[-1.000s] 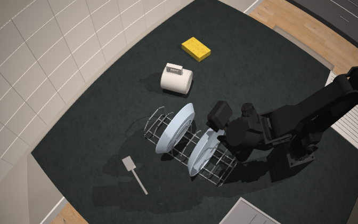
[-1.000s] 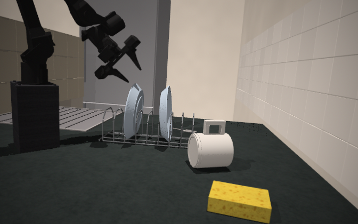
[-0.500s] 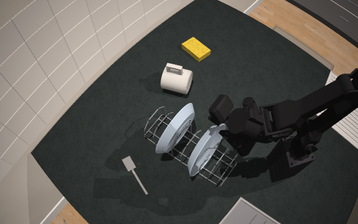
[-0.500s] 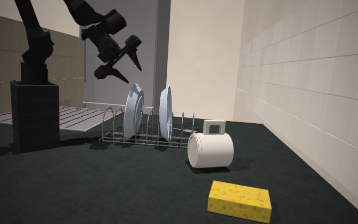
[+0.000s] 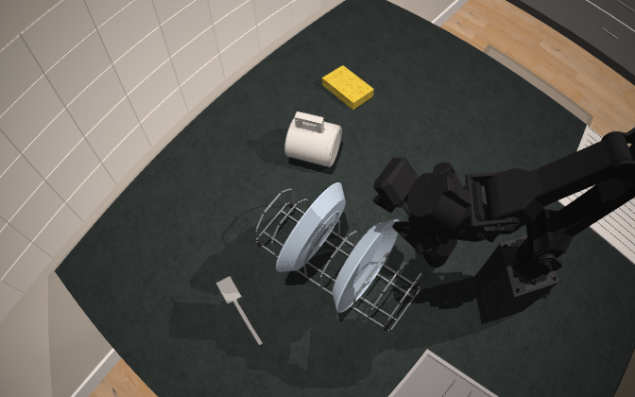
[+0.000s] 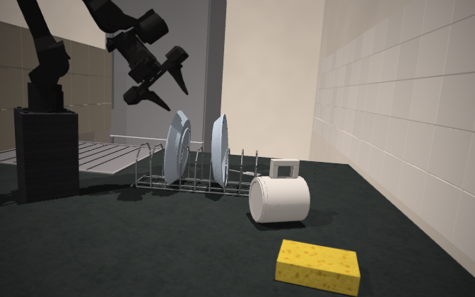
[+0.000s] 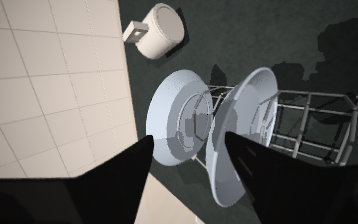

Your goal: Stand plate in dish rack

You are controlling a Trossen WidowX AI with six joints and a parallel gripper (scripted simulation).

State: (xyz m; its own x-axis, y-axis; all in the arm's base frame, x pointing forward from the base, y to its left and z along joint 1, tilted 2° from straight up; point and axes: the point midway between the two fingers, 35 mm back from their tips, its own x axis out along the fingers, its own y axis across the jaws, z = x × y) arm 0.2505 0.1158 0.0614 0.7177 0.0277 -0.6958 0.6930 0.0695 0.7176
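Note:
Two pale blue plates stand upright in the wire dish rack (image 5: 331, 265). One plate (image 5: 312, 227) is near the rack's far end, the other plate (image 5: 365, 265) nearer the arm's base. In the exterior view they show as the right plate (image 6: 220, 150) and the left plate (image 6: 177, 146) in the rack (image 6: 194, 177). My gripper (image 6: 173, 90) is open and empty, in the air above and to the left of the left plate, apart from it. In the wrist view both plates (image 7: 175, 117) (image 7: 240, 135) lie beyond my open fingers.
A white mug (image 5: 313, 139) lies on its side beyond the rack, with a yellow sponge (image 5: 348, 86) farther back. A spatula (image 5: 237, 307) lies on the counter near the rack's left side. The arm's base (image 5: 515, 279) stands right of the rack. A tiled wall runs along the back.

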